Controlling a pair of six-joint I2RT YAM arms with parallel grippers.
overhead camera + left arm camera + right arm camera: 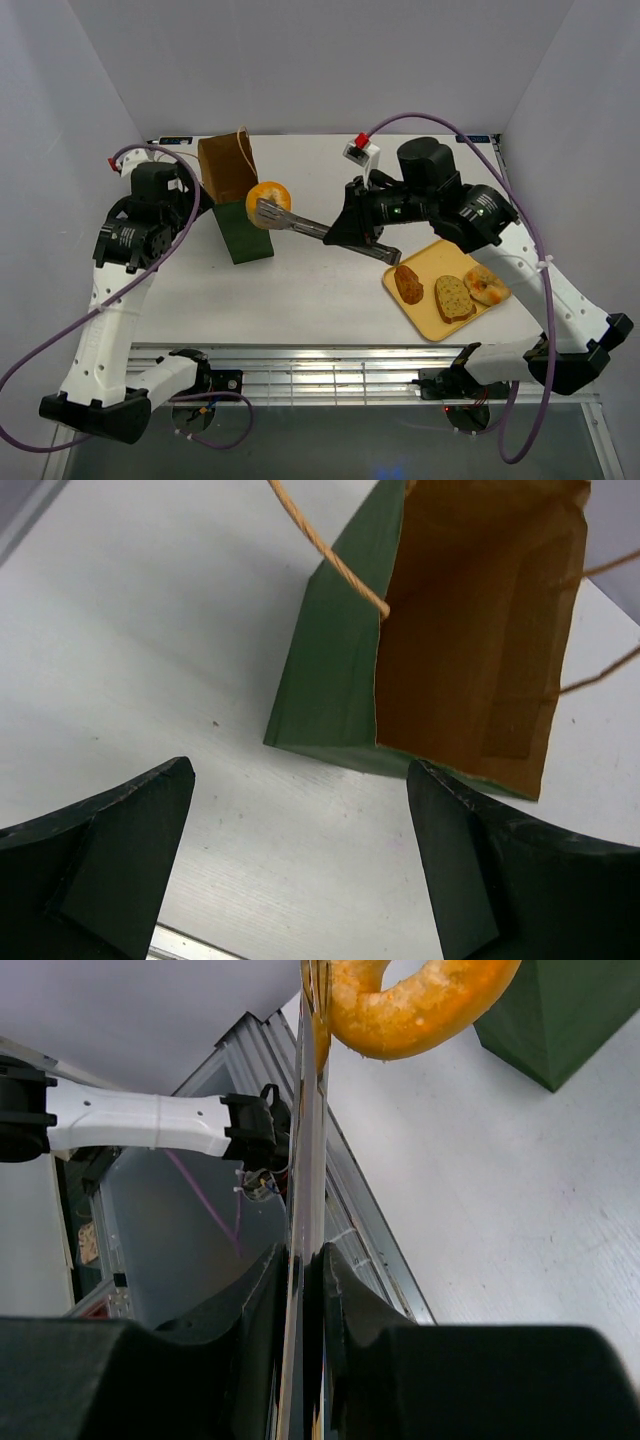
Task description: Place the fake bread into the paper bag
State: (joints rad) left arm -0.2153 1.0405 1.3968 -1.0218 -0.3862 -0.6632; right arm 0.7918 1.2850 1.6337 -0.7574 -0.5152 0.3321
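Surface: white, carries everything below.

Paper bag: stands left of centre on the surface. Dark green outside, brown kraft inside, mouth open. Pale cord handles loop off the rim. The left wrist view looks down into the brown interior; no bread shows in the part that is visible.

Tray: flat, yellow, at the right side of the surface, well apart from the bag.

Metal tongs: long, lying nearly level in the air, tips toward the bag, handle end in the right hand.

Right hand: fingers closed tight on the tong arms, which are pressed together between them. It hangs above the surface between tray and bag.

Left hand: fingers spread as wide as they go, nothing between them. It hovers over bare surface just beside the bag on its left side, not touching it.

Fake bread, four pieces:
- Ring-shaped bun, orange-yellow: pinched in the tong tips, off the surface, at the bag's right-hand top edge. Cannot tell whether it is over the mouth or just beside it. From the right wrist, the bun shows clear of the green wall.
- Speckled slice: flat on the tray, middle.
- Oblong roll: on the tray, left of the slice.
- Round pale piece: on the tray, right of the slice, touching or nearly touching it.
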